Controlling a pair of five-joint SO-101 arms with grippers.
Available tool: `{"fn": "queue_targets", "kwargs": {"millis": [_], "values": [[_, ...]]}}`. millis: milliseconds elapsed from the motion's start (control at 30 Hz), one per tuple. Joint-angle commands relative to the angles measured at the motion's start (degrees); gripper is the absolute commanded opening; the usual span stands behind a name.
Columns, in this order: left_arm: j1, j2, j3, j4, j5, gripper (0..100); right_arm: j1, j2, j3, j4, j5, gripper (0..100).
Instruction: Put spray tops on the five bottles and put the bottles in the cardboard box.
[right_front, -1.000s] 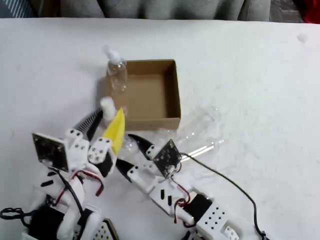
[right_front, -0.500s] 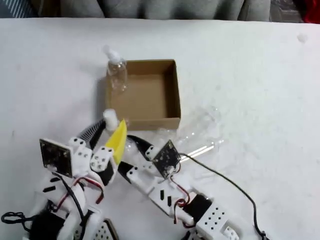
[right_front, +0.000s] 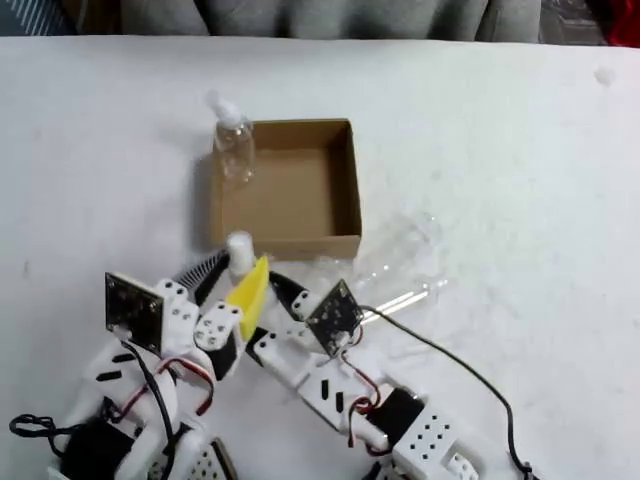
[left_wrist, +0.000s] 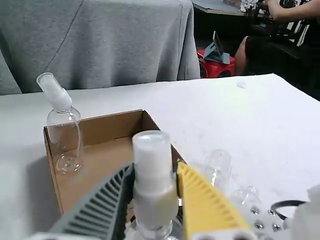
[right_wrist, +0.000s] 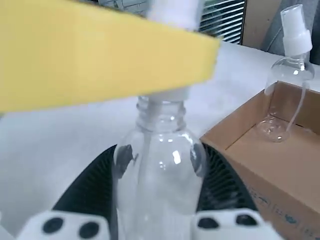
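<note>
One top (right_front: 240, 246), pinched in left end effector (right_front: 241, 266), lower left of centre, just below box (right_front: 300, 243); bottle (right_wrist: 160, 135) beneath, clasped by right end effector (right_wrist: 161, 165). Recommended: centre top over neck, lower straight.

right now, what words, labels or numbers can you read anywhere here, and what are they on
No text here can be read.
cardboard box: small bluish print on its outer side, too blurred to read.
held bottle: bare clear plastic, no label to be seen.
spray top: plain white, no marking to be seen.
</note>
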Motion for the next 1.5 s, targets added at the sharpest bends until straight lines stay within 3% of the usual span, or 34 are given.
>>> {"fn": "queue_targets", "kwargs": {"millis": [0, 200, 433, 533, 800, 1033, 1200, 1467], "values": [[0.84, -0.31, -0.35, 0.18, 0.62, 2, 0.22, -0.84, 0.62, 0.04, 0.62, 1.5], [0.84, -0.31, -0.88, 0.53, 0.53, 4, 0.22, -0.84, 0.62, 0.04, 0.62, 1.5], [0.75, -0.31, -5.27, 9.05, 0.62, 28, 0.57, -0.84, 0.62, -0.04, 0.62, 1.5], [0.75, -0.31, -6.77, 11.6, 0.62, 33, 2.33, -0.84, 0.44, -0.31, 0.62, 1.5], [0.22, -0.31, -13.8, 12.84, 0.53, 33, 3.21, -0.84, 0.35, -0.31, 0.62, 1.5], [-8.75, -0.31, -20.13, 14.24, -3.16, 33, 8.57, -0.84, -1.58, -0.04, 0.53, 1.5], [-14.11, -0.31, -16.53, 13.8, -4.75, 33, 11.56, -0.84, -3.16, 0.04, 0.09, 1.5], [-14.2, -0.31, -5.19, 10.11, -4.48, 33, 18.24, -0.84, -5.63, 0.04, 0.09, 1.5]]}}
